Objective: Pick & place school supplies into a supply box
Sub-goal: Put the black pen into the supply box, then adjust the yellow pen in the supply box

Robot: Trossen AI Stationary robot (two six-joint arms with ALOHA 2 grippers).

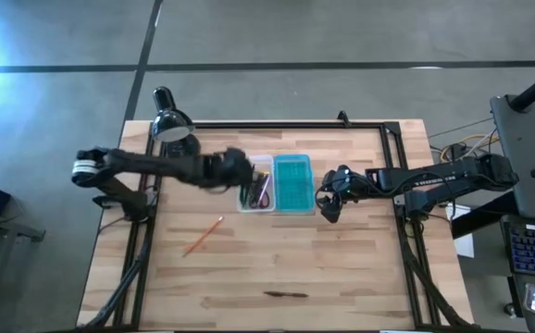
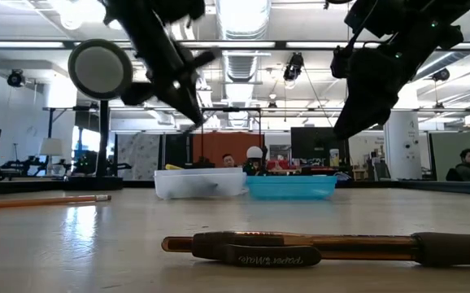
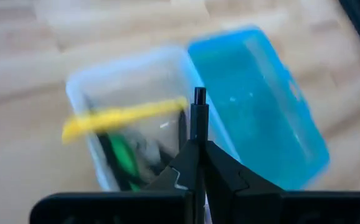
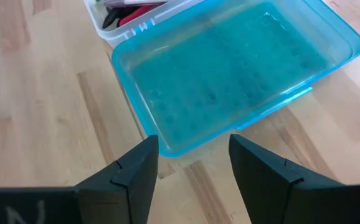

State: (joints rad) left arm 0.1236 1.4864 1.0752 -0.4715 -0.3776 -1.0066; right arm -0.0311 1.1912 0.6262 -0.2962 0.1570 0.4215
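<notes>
The supply box stands at the table's middle, its clear tray half point(image 1: 256, 183) joined to its teal lid half point(image 1: 293, 183). A yellow pen point(image 3: 124, 117), a green pen point(image 3: 121, 155) and red-handled scissors point(image 4: 136, 12) lie in the tray. My left gripper point(image 1: 244, 176) hovers over the tray, shut on a thin dark pen point(image 3: 199, 102). Just right of the lid, my right gripper point(image 4: 192, 168) stands open with nothing between its fingers. An orange pencil point(image 1: 203, 236) and a dark brown pen point(image 1: 286, 294) lie flat on the table. My left gripper pinches the thin dark pen between its two shut fingers point(image 3: 220, 165). The pen runs along the fingers, and its free end point(image 3: 199, 94) sticks out past the fingertips. The fingers slant down from the table's left side. The pen is lifted clear, above the clear tray.
A black desk lamp point(image 1: 170, 120) stands at the table's far left corner, just behind my left arm. Bare wood lies between the box and the near edge, apart from the orange pencil and the brown pen point(image 2: 300, 244). People sit in the room beyond the table.
</notes>
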